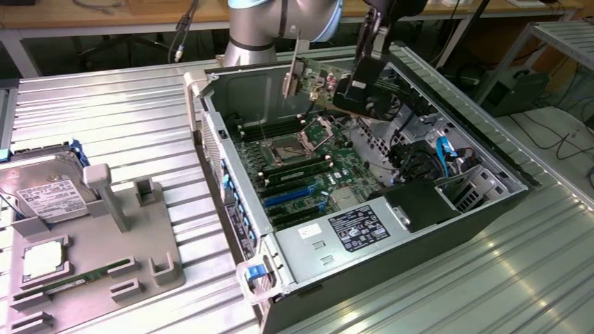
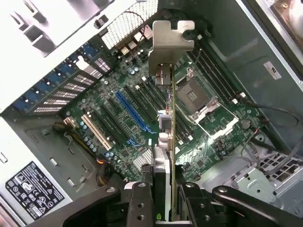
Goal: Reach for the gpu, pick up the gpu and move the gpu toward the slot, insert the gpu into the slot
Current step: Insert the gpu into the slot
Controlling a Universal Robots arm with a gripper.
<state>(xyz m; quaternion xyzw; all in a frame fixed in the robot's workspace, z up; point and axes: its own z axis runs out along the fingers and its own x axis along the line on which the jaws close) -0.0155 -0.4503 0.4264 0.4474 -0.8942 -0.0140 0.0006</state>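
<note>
gpu [image 2: 165, 45] hangs edge-down over the open computer case [image 1: 418, 278] on a ribbed metal desk [image 1: 111, 118], workbenches [image 1: 93, 14] behind; pincer [image 2: 166, 198] pinches the gpu's upper edge.

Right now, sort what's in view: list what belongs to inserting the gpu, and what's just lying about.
Job: gpu, gripped by the tool; blue slot.
Lying about: hard drive, memory stick, grey holder.
</note>
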